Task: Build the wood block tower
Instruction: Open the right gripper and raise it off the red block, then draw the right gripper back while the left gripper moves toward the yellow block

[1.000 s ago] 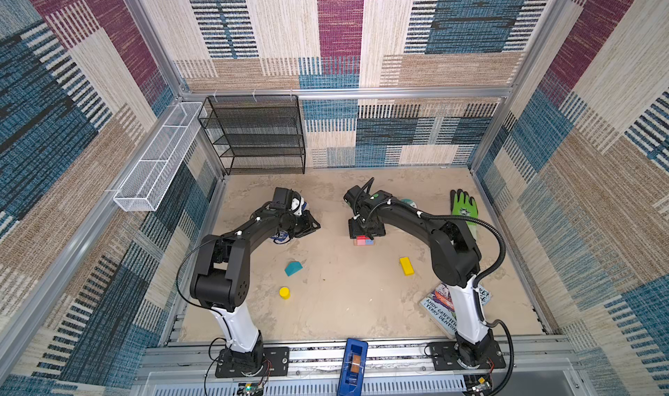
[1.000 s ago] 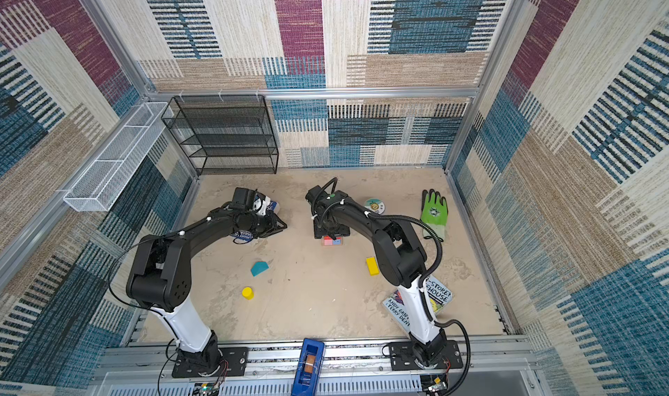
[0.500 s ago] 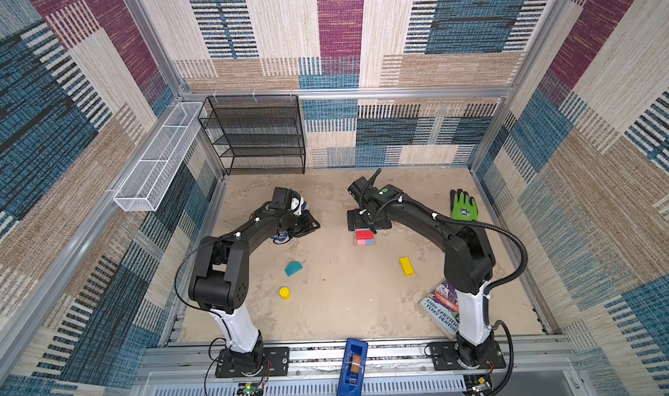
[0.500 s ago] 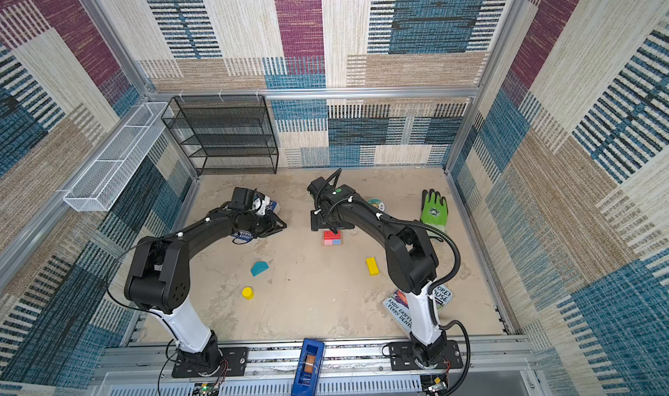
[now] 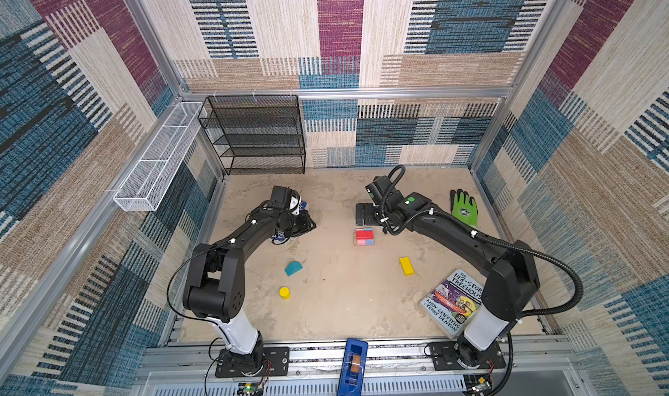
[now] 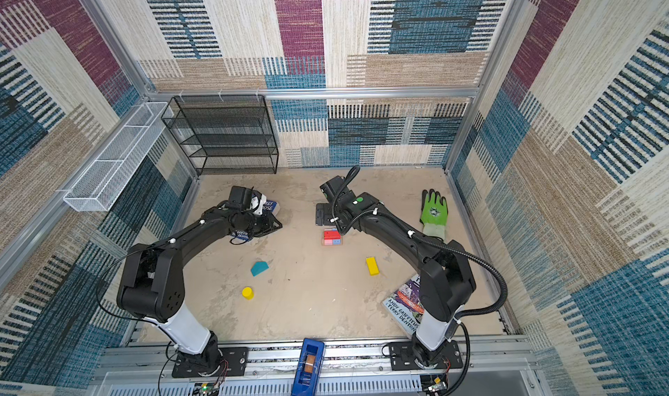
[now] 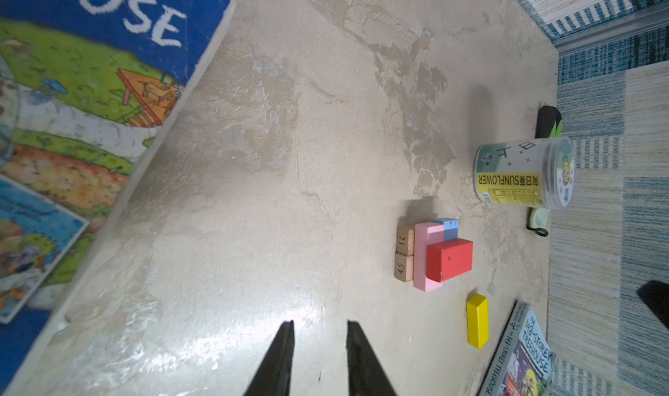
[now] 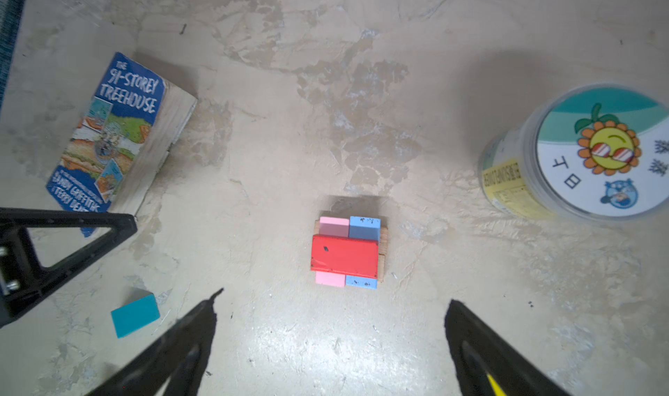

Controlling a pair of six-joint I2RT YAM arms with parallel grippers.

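Note:
The tower (image 5: 364,237) (image 6: 332,237) stands mid-floor. A red block (image 8: 344,256) lies across a pink block (image 8: 330,279) and a light blue block (image 8: 362,281), which rest on plain wood slabs (image 7: 404,254). My right gripper (image 8: 336,296) (image 5: 365,213) hangs open and empty just behind the tower. My left gripper (image 7: 320,323) (image 5: 307,225) is narrowly open and empty, low beside a blue book. Loose on the floor are a yellow slab (image 5: 406,266) (image 7: 477,320), a teal house-shaped piece (image 5: 293,268) (image 8: 135,313) and a yellow cylinder (image 5: 284,292).
The blue book (image 8: 108,133) lies under the left wrist. A yellow jar (image 8: 593,151) stands near the tower, under the right arm. A green glove (image 5: 463,207) and a second book (image 5: 456,303) lie at the right. A black mesh rack (image 5: 259,135) stands at the back left.
My right gripper opened fully and drew up and back from the tower, leaving the red block on top. The left arm has risen slightly.

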